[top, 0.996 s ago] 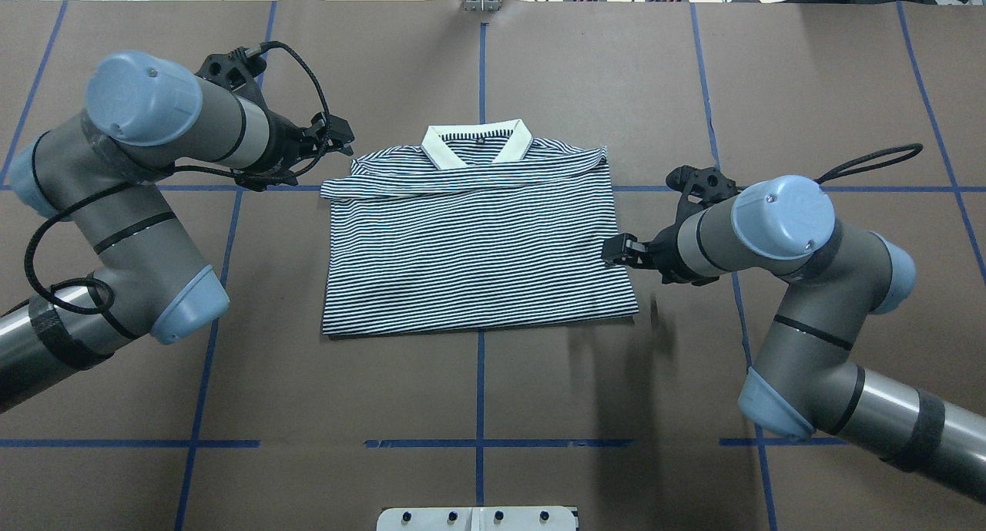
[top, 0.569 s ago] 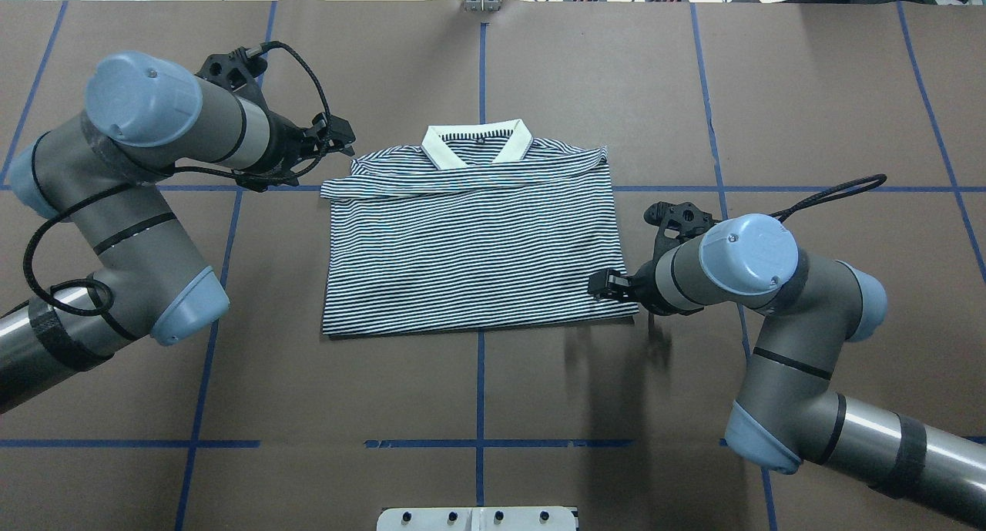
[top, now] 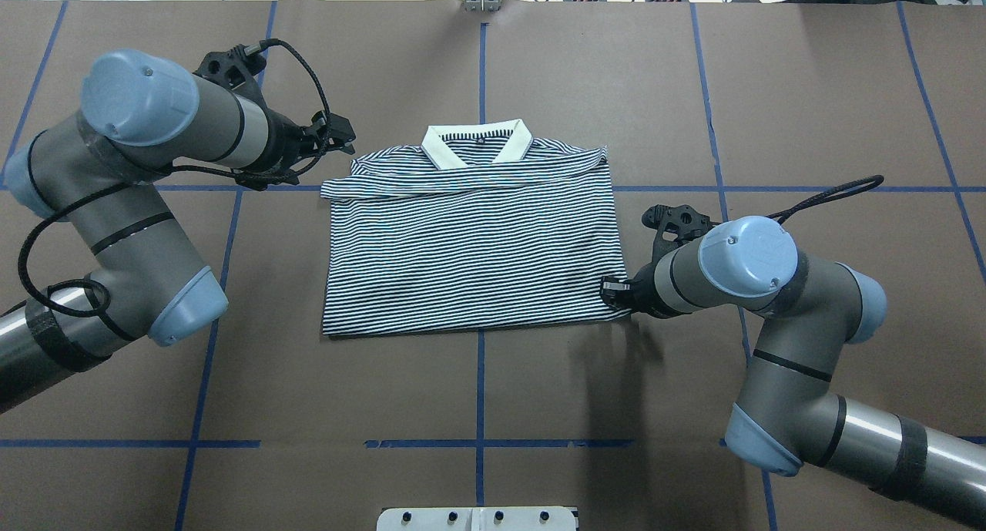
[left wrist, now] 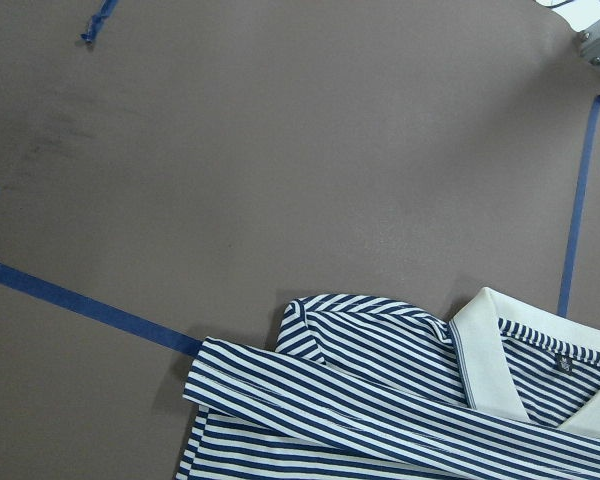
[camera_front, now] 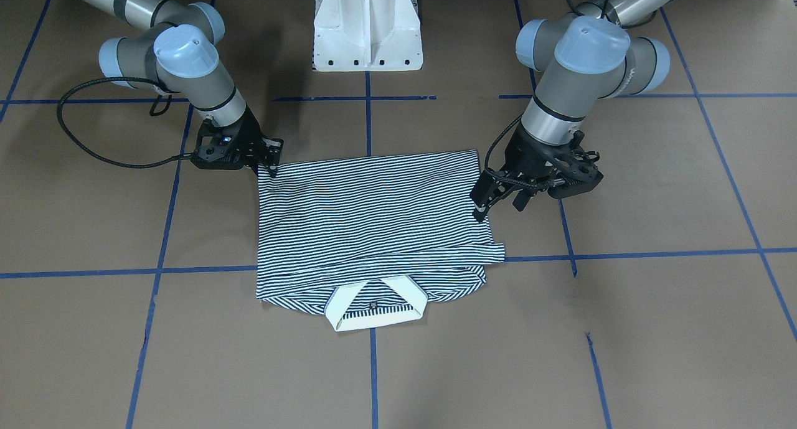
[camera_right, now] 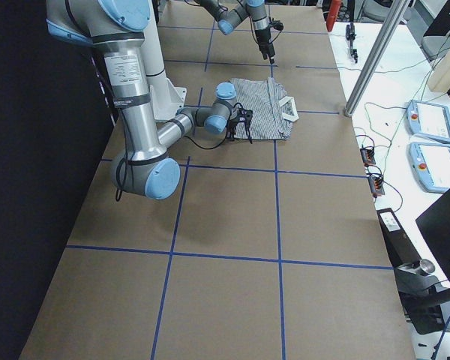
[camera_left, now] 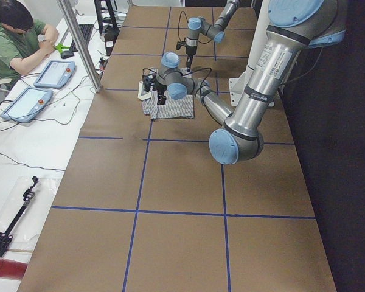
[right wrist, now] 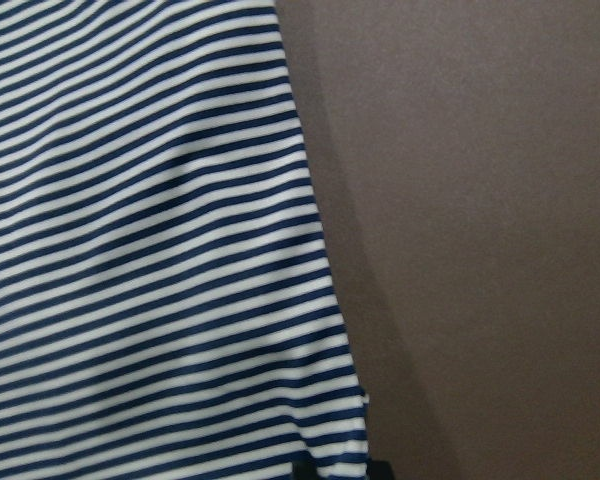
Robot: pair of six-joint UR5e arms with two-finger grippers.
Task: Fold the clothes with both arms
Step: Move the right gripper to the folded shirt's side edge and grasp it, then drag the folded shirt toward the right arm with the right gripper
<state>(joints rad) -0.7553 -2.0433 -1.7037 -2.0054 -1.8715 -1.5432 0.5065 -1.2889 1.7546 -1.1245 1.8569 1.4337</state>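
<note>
- The polo shirt (top: 471,246) lies flat in the middle of the table (top: 693,92). In the overhead view its collar (top: 477,140) is toward the top of the frame and its hem toward the bottom.
- The sides are already turned in, so the outline is near rectangular. A folded sleeve band (left wrist: 320,395) crosses just below the collar.
- The right gripper (top: 611,290) sits at the shirt's lower right corner in the overhead view, low at the cloth.
  - The right wrist view shows only striped fabric, bare table and a dark fingertip (right wrist: 335,468) at the bottom edge, at the shirt's corner.
  - It cannot be told whether the jaws are clamped on the hem or merely straddling it.
  - Judgement: this corner is the likely pick point for a short pull on the shirt.
- The left gripper (camera_front: 498,200) hangs off the shirt's shoulder end, upper left of the shirt in the overhead view.
  - Its fingers look parted and hold nothing.
  - The left wrist view looks down on the sleeve and collar from a height, with no fingers in frame.
  - Judgement: it waits clear of the cloth.
- Judgement: a two-arm hem fold would need the left gripper at the lower left hem corner, which is ungrasped. Lifting one corner alone risks skewing the fold.
</note>
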